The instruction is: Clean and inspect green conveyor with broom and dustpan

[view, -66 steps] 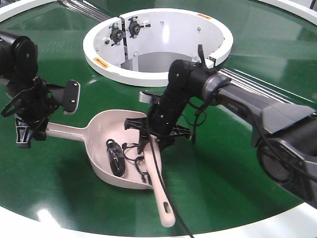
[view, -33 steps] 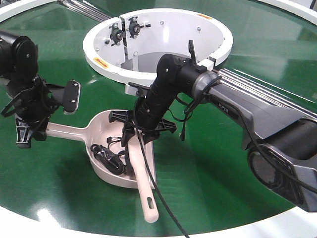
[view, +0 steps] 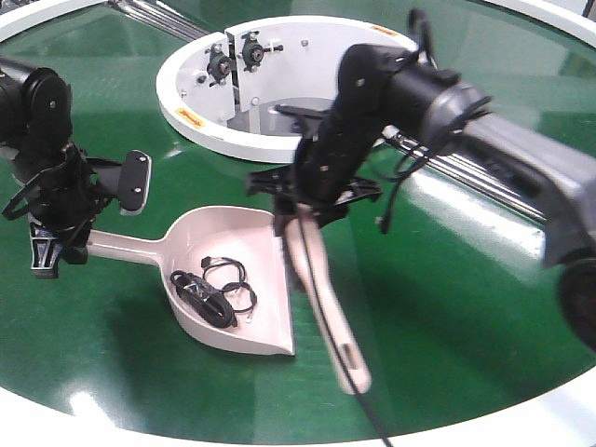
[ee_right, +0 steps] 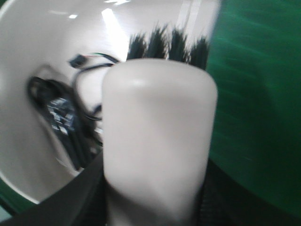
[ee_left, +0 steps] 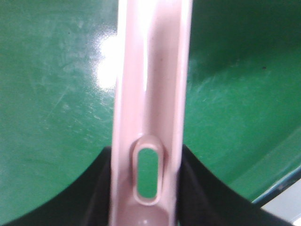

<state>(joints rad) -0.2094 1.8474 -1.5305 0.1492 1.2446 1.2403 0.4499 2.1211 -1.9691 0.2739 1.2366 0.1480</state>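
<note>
The dustpan (view: 251, 242) is placed on the green conveyor (view: 447, 279), before the central ring (view: 186, 112), its handle held at left by the left gripper (view: 56, 247). A cable (view: 209, 293) is laid in the scoop. The broom (view: 317, 275) is held just to its right

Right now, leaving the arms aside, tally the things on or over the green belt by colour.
Pink: 2, the broom and the dustpan
Black: 1, the cable bundle lying in the dustpan
Total: 3
</note>
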